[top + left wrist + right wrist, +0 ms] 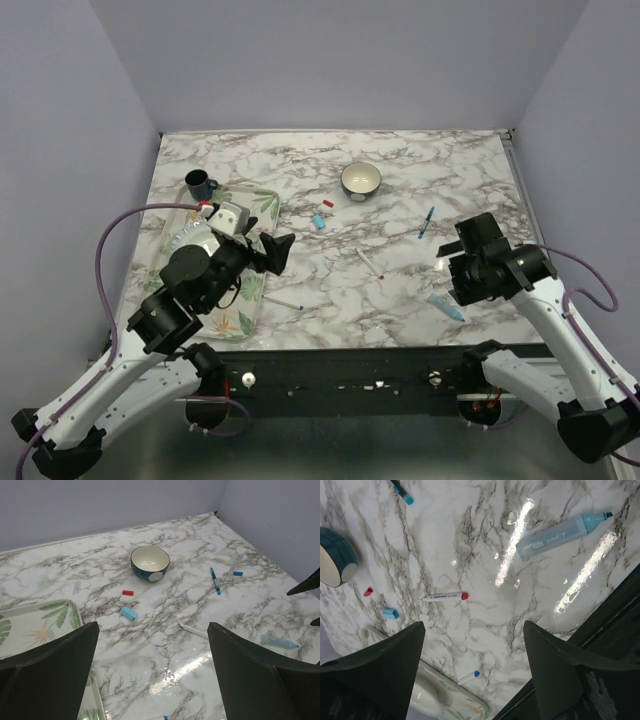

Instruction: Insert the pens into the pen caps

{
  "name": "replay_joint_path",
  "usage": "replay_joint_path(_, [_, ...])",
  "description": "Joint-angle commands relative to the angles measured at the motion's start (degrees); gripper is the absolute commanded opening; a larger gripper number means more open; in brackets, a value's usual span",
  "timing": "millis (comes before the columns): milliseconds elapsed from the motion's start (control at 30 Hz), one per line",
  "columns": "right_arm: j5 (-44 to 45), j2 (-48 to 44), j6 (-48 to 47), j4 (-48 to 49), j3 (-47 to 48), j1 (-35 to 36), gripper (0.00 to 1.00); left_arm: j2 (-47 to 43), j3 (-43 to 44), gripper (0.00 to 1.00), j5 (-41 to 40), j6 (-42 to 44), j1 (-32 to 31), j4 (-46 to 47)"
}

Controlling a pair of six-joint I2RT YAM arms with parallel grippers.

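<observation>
A white marble-look table (400,160) stands between pale lilac walls. Nearest the arms' bases, the left gripper (280,252) hangs above the right edge of a leaf-print tray (262,200), jaws wide apart and empty. The right gripper (443,257) also gapes, holding nothing. A blue-tipped white pen (284,301) lies just beside the tray, and a pale blue marker (446,307) lies near the right gripper. At mid-table are a red-tipped white pen (370,263) and a dark blue pen (427,222), with a blue cap (238,573) near it. Beyond, a light blue cap (318,221) and a red cap (327,203) lie loose before a dark bowl (361,180).
</observation>
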Motion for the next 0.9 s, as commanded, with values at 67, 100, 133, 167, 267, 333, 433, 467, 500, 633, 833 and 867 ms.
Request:
replay_joint_path(67, [-0.96,1.80,21.85,-1.10,-4.36,-0.55,0.85,-0.90,1.02,0.99,3.74,-1.42,0.26,0.80])
replay_joint_path(100, [-2.26,3.20,21.33,0.49,-5.42,-2.99,0.85,-0.99,0.84,0.99,3.92,-1.68,0.26,0.89])
replay_joint_path(133, [-7.06,3.99,20.46,1.99,-7.52,-5.01,0.84,-1.17,0.84,0.99,4.27,-1.85,0.26,0.89])
replay_joint_path(167, [-8.85,5.31,19.84,4.79,-8.32,-6.51,0.84,-1.52,0.84,0.99,4.53,-2.03,0.26,0.89])
replay_joint_path(267, [-12.90,10.49,20.79,6.39,-10.78,-9.60,0.82,-2.22,0.58,0.99,4.97,-2.21,0.26,1.33])
replay_joint_path(333, [-13.87,13.56,21.94,7.45,-11.84,-10.13,0.81,-2.49,0.49,0.99,5.06,-2.30,0.26,1.51])
replay_joint_path(433, [-14.31,14.72,23.78,10.52,-14.91,-10.48,0.80,-2.58,0.40,0.99,5.76,-2.65,0.17,1.59])
replay_joint_path(467, [-14.40,14.72,24.22,12.97,-15.79,-10.48,0.79,-2.75,0.40,0.99,5.94,-2.82,0.26,1.60])
replay_joint_path(500, [-14.84,14.81,24.49,14.21,-17.98,-11.44,0.79,-2.75,0.40,0.99,5.94,-2.91,0.26,1.60])
replay_joint_path(633, [-15.81,15.60,23.96,16.86,-20.19,-14.43,0.78,-2.75,0.40,0.99,6.38,-3.17,0.26,1.77])
replay_joint_path(833, [-13.70,18.85,24.23,15.45,-19.14,-15.14,0.75,-3.19,0.31,0.99,6.12,-3.09,0.26,1.77])
replay_joint_path(867, [-13.44,19.20,24.23,16.32,-19.14,-15.14,0.75,-3.19,0.31,0.99,6.11,-3.00,0.26,1.77])
